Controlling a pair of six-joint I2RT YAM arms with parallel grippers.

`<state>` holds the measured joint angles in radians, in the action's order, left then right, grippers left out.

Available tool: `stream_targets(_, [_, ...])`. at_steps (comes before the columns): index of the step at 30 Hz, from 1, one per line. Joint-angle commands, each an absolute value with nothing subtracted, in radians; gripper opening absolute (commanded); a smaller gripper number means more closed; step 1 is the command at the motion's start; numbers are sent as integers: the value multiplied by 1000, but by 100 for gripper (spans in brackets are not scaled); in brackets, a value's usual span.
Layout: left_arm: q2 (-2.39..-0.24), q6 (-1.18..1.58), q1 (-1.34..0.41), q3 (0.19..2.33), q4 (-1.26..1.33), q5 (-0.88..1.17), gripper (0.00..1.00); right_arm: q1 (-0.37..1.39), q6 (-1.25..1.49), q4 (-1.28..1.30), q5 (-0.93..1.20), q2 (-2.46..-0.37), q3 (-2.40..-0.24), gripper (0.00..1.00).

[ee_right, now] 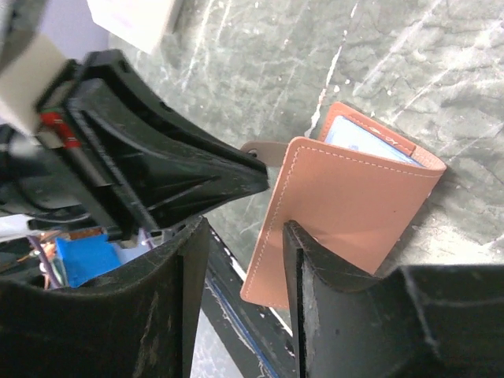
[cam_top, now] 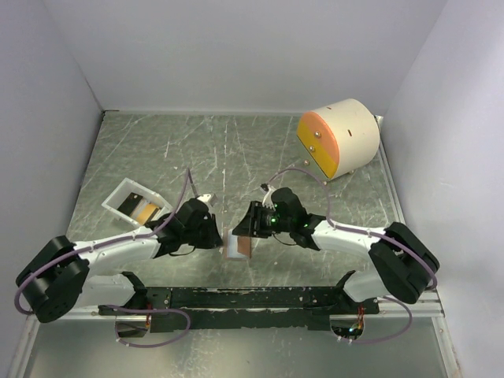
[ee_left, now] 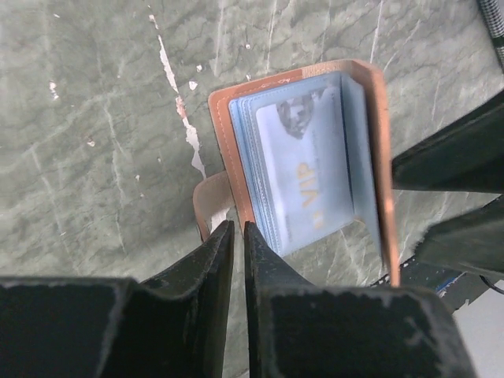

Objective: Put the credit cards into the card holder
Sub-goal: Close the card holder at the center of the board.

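Note:
The salmon card holder (cam_top: 239, 246) stands partly open on the table between both grippers. In the left wrist view its clear pockets hold a light blue credit card (ee_left: 303, 169) marked VIP. My left gripper (ee_left: 239, 227) is nearly shut by the lower corner of the holder's stitched cover (ee_left: 222, 134), beside the strap tab. My right gripper (ee_right: 246, 228) is open, with both jaws on the outer side of the other cover. A dark card (cam_top: 135, 201) and an orange card (cam_top: 147, 211) lie in the white tray.
The white tray (cam_top: 118, 191) sits at the left, behind my left arm. A big cream cylinder with an orange face (cam_top: 339, 138) stands at the back right. Grey walls close in the table on three sides.

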<state>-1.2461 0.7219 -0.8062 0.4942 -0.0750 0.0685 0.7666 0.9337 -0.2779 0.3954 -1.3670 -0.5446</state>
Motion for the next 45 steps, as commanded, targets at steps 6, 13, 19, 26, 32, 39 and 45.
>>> stream_targets(6, [-1099, 767, -813, 536, -208, -66, 24, 814, 864, -180, 271, -1448, -584, 38])
stream_targets(13, [-1053, 774, -810, 560, -298, -153, 29, 822, 846, -168, 265, -1485, -606, 41])
stream_targets(19, [-1086, 763, -795, 560, -305, -158, 29, 829, 802, -84, 219, -1482, -647, 31])
stream_targets(26, [-1173, 764, -765, 516, -188, -51, 24, 875, 778, -6, 174, -1545, -704, 29])
stream_targets(32, [-1223, 773, -765, 496, -89, 37, 22, 900, 766, 49, 145, -1632, -743, 27])
stream_targets(39, [-1271, 772, -765, 484, -19, 78, 22, 913, 774, 55, 120, -1652, -743, 23])
stream_targets(45, [-1288, 772, -765, 485, 21, 104, 22, 917, 785, 33, 106, -1642, -733, 21])
